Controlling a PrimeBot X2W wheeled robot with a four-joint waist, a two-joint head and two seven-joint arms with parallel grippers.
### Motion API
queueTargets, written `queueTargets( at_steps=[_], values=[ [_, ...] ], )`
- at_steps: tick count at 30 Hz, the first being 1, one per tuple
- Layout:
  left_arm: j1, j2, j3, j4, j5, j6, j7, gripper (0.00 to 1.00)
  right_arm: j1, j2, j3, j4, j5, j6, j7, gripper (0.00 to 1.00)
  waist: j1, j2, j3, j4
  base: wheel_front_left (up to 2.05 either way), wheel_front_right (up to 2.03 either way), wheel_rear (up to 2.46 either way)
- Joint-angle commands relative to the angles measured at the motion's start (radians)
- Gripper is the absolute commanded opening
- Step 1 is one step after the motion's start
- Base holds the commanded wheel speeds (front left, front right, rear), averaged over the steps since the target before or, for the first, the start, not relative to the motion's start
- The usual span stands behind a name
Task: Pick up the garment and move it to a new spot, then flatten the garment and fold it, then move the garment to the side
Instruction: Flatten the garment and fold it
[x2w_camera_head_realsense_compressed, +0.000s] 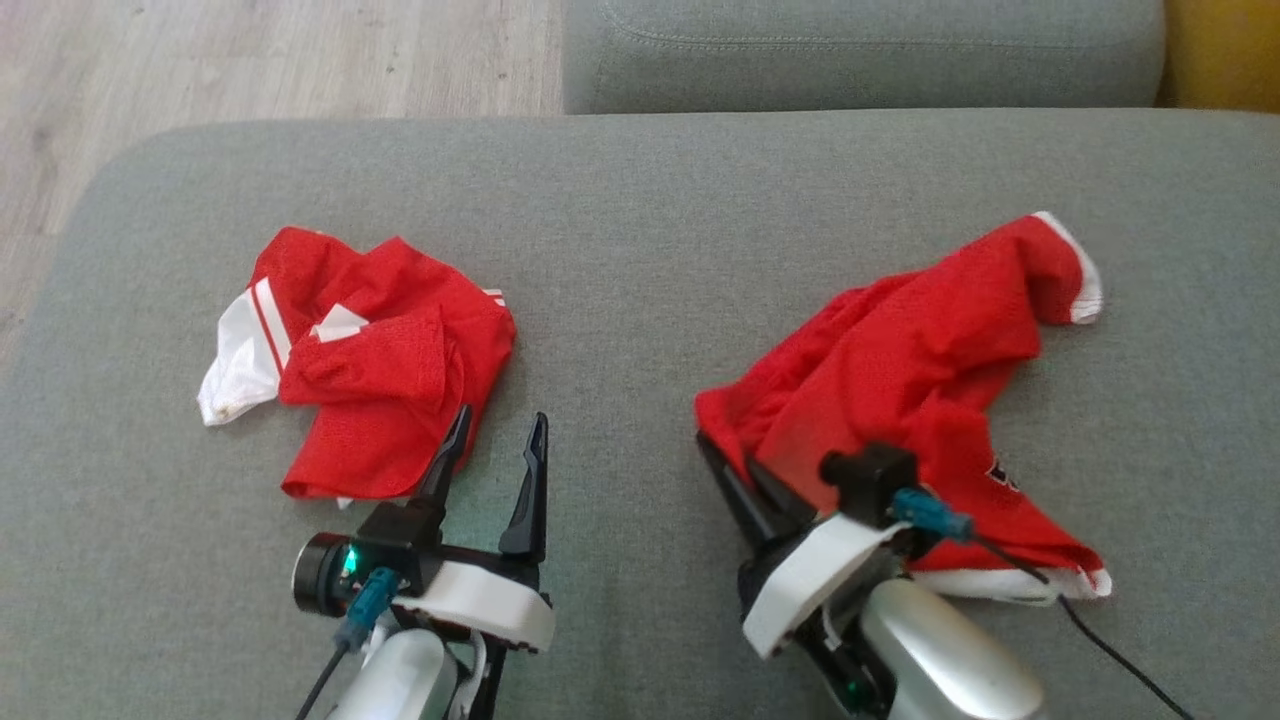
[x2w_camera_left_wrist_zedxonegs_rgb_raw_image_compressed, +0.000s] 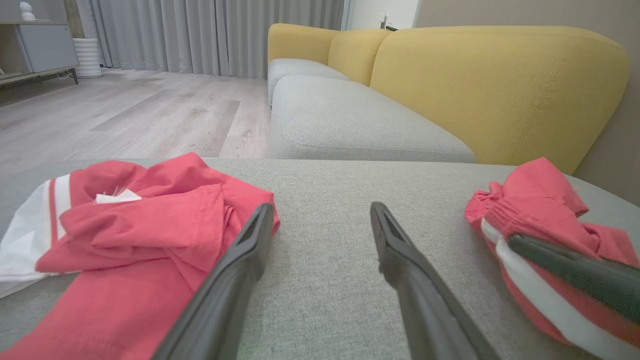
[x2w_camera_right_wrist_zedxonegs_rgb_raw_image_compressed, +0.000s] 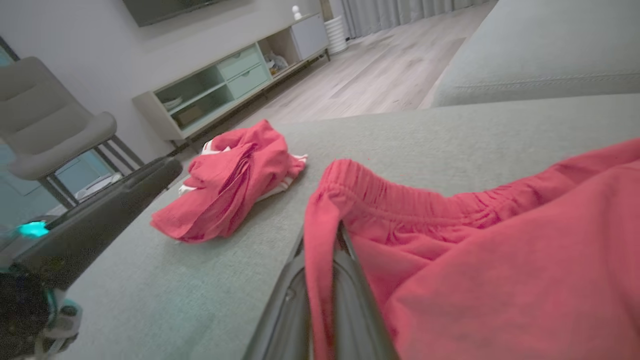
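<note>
A red garment with an elastic waistband and white trim lies crumpled on the right of the grey cushion. My right gripper is shut on its near left edge; in the right wrist view the waistband drapes over the closed fingers. A second red garment with white panels lies bunched on the left. My left gripper stands open just right of it, low over the cushion, nothing between its fingers. The held garment also sits at the right of the left wrist view.
Another grey seat cushion lies beyond a gap, with yellow backrests to the right. Wood floor drops off past the cushion's rounded far left edge. A low cabinet and a chair stand across the room.
</note>
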Motion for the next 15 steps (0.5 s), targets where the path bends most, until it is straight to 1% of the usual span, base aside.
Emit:
queueTargets(
  at_steps=[1,2,3,4,11,15],
  values=[
    [-0.021,0.001,0.035,-0.028,0.016,-0.002,-0.01,1.0,-0.038,0.006,0.03,-0.016,0.012,-0.001,0.011,0.0,0.0001,0.0,0.0,0.002,0.0,0.0,0.0],
    [-0.02,0.001,0.035,-0.028,0.016,-0.002,-0.01,1.0,-0.044,0.006,0.045,-0.005,0.01,-0.001,0.019,0.0,0.0001,0.0,0.001,0.002,0.0,0.0,0.0],
    [-0.02,0.001,0.035,-0.028,0.017,-0.002,-0.01,1.0,-0.05,0.003,0.056,0.007,0.001,-0.001,0.02,0.85,0.0001,0.0,0.001,0.003,0.0,0.0,0.0],
    [-0.02,0.001,0.035,-0.028,0.017,-0.002,-0.01,1.0,-0.055,0.002,0.065,0.019,-0.003,-0.001,0.021,1.0,0.0001,0.0,0.002,0.004,0.0,0.0,0.0],
    [-0.017,0.004,0.044,-0.026,0.016,0.001,-0.01,1.0,-0.071,-0.011,0.065,0.055,-0.021,-0.001,0.001,1.0,0.0001,0.0,-0.004,-0.003,0.0,0.0,0.0],
    [-0.012,0.004,0.049,-0.026,0.015,0.004,-0.01,1.0,-0.061,-0.036,0.012,0.04,-0.042,-0.001,-0.023,1.0,0.0001,0.0,-0.014,-0.012,0.0,0.0,0.0]
  ],
)
